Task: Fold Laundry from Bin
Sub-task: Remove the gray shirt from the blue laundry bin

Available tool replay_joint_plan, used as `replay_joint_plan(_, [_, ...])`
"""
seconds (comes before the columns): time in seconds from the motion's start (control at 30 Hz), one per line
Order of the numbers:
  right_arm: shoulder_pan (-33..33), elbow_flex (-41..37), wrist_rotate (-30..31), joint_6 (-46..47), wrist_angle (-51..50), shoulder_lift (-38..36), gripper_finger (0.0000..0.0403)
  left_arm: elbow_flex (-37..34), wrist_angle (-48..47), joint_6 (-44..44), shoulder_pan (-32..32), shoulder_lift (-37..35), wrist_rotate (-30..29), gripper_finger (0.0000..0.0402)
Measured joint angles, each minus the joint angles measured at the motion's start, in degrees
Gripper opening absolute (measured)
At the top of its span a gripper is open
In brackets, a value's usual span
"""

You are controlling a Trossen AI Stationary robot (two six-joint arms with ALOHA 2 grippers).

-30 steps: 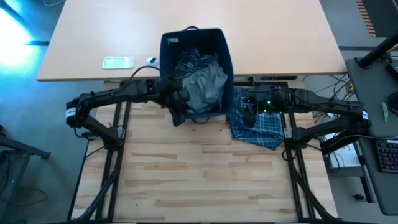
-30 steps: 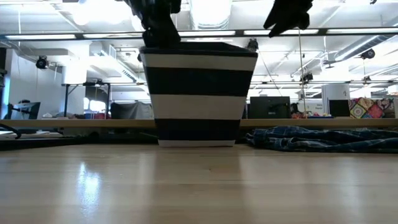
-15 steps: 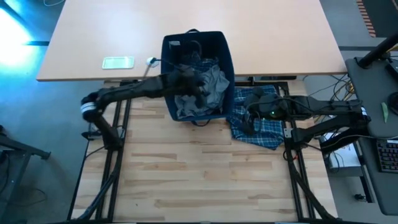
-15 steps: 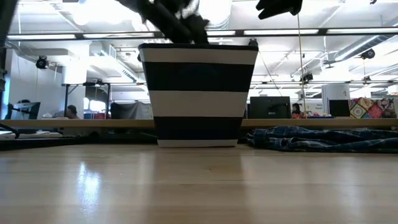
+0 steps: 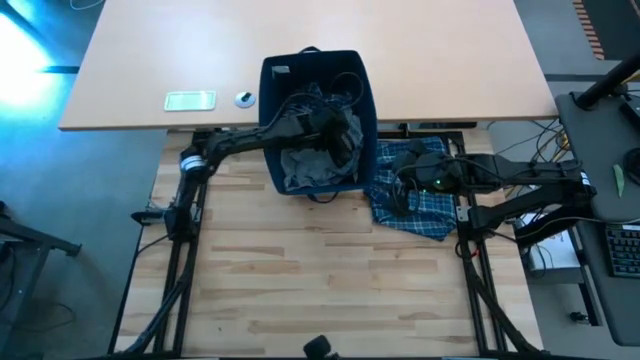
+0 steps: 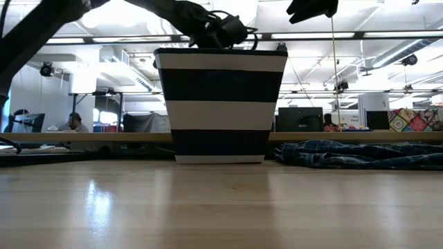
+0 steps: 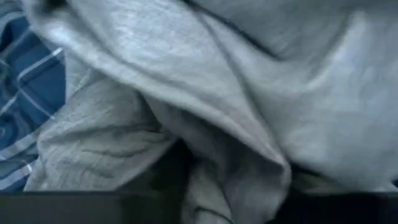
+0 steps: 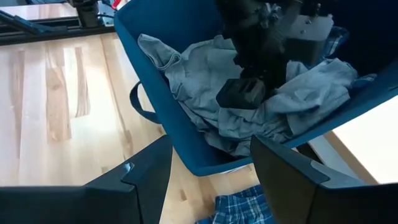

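Bin (image 8: 163, 118): matt navy fabric. Grey T-shirt (image 7: 186, 81): soft heathered knit, creased. Plaid garment (image 5: 415, 205): woven cloth. Table (image 5: 300, 290): pale wood planks, slight sheen.

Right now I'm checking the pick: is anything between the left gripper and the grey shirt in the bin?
Nothing visible: the left gripper is down inside the navy fabric bin, right on the crumpled grey T-shirt.

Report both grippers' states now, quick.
Left gripper: down in the bin on the grey T-shirt; grip cannot be told.
Right gripper: open, empty, beside the bin.
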Motion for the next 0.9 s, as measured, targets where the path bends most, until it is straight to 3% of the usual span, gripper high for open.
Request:
replay_joint_plan(0.1, [0.0,0.0,-0.01,-0.73,-0.03,-0.01,0.0215,3.03,-2.74,-0.84,-0.19,0.63,-0.19,0.0022])
replay_joint_plan(0.3, [0.0,0.0,-0.15,-2.88,0.13,-0.02,0.0215,11.59,-11.67,-0.5,-1.93,-4.41,-2.23,0.0004])
replay_joint_plan(0.57, [1.58,-0.02,-0.49,-7.33,7.46,-0.11,0.0215,28.04,-23.14,0.97,-10.31,-14.53,-5.15,0.0001])
replay_joint_plan(0.73, [5.52,0.81,-5.3,-8.1,18.93,-0.04,0.0215,21.24,-17.06,1.23,-20.07,-28.02,-1.83,0.0001])
replay_joint_plan(0.9, [10.1,0.98,-6.77,-7.2,31.01,-0.02,0.0215,12.93,-9.81,4.18,-35.48,-37.48,-1.47,0.0])
